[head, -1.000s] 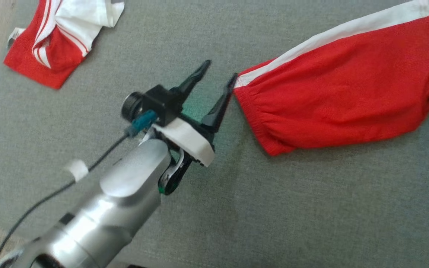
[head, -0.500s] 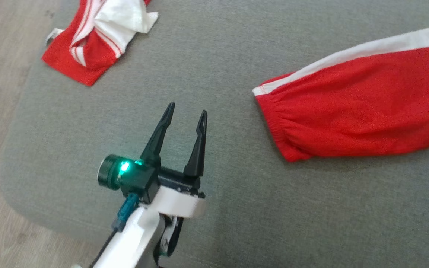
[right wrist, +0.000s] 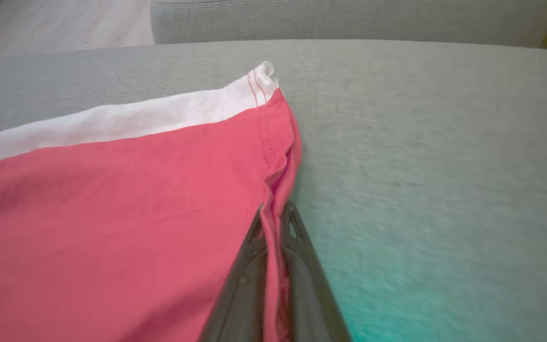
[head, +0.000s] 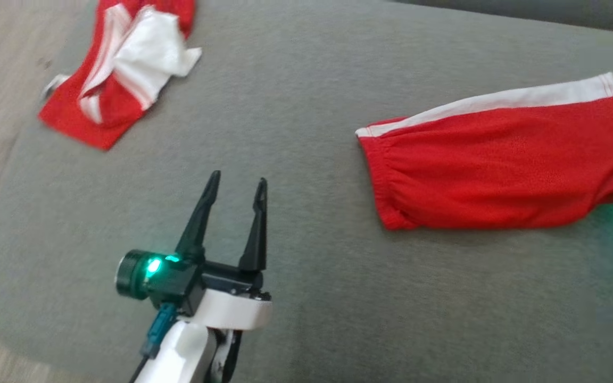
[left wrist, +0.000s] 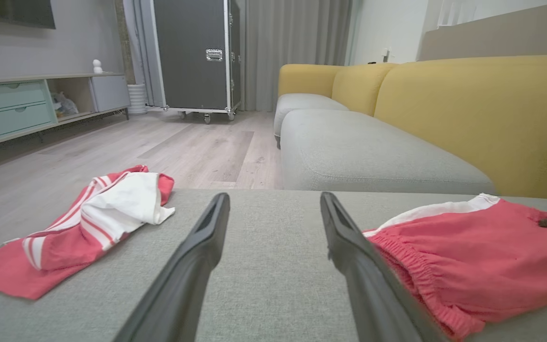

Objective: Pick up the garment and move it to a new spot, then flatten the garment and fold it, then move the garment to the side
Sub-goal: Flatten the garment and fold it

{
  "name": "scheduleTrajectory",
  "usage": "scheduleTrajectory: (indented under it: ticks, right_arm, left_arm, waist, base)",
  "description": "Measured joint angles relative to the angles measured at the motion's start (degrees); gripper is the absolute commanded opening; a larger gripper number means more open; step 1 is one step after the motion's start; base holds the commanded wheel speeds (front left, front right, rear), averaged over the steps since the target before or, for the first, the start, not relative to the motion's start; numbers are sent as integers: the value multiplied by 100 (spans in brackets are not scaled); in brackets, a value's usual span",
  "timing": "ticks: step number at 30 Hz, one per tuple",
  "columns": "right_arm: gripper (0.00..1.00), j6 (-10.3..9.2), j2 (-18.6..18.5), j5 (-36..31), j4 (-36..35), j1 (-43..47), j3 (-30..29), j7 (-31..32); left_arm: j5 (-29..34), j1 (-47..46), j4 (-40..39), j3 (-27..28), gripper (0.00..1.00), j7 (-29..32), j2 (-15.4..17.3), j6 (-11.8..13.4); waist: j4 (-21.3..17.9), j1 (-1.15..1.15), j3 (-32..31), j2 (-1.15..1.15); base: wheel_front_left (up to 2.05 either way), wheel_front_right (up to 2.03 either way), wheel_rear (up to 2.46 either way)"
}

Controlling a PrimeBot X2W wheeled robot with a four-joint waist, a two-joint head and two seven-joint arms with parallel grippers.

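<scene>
Cushion top [head: 306, 133] is mostly bare grey fabric. There's a wide free lane btw the crumpled red/white garment [head: 120, 80] at the far-left corner and the red shorts [head: 498, 170] on the right. L gripper [head: 238, 177], fingers spread, is over the bare middle w/ nothing btw or ahead of its tips. Shorts' waistband end is off to its right, apart. Near strip of cushion in front of the shorts is bare too. R gripper [right wrist: 273, 213] is pinched on the shorts' hem edge. In its wrist view there's cloth on the left and bare cushion on the right. Beyond the cushion, floor [left wrist: 183, 147] is open on the left. Grey sofa seat [left wrist: 363, 156] and yellow backrest [left wrist: 468, 109] block the far right.
</scene>
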Motion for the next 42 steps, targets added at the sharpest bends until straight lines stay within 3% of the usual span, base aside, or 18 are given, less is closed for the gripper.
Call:
scheduleTrajectory:
  ticks: [10,17,21,29,36,37,38,42]
  right_arm:
    - [0,0,-491,177,-68,594,-202,-524]
    - [0,0,-446,47,-282,542,-339,-988]
    - [0,0,-361,-67,-592,394,-331,-1136]
    - [0,0,-11,-290,-2038,281,-164,-1112]
    - [0,0,840,-505,-2941,934,172,-561]
    - [35,0,998,-508,-2969,1096,205,-470]
    - [100,0,1146,-511,-2975,1266,230,-426]
    - [100,0,1618,-749,-3104,1917,-142,-948]
  left_arm:
    - [212,381,-74,522,100,0,93,-4]
    - [267,453,-40,633,100,0,75,-152]
    - [311,454,58,630,100,0,38,-209]
    - [314,636,166,665,100,0,4,-264]
    - [314,846,229,681,100,0,-40,-352]
    - [314,853,229,680,100,0,-56,-355]
    - [314,870,230,682,100,0,-68,-356]
    - [314,1009,231,744,100,0,-103,-349]
  waist:
    - [-1113,0,-191,0]
    - [-1579,0,-177,0]
    - [-1606,1,-240,0]
    - [-1445,0,-572,0]
    - [-1096,0,-761,0]
    - [-1040,0,-779,0]
    - [-983,0,-797,0]
    - [-773,0,-944,0]
  base:
    - [0,0,0]
    - [0,0,0]
    - [0,0,0]
    - [0,0,0]
    - [0,0,0]
    - [0,0,0]
    - [0,0,0]
    - [0,0,0]
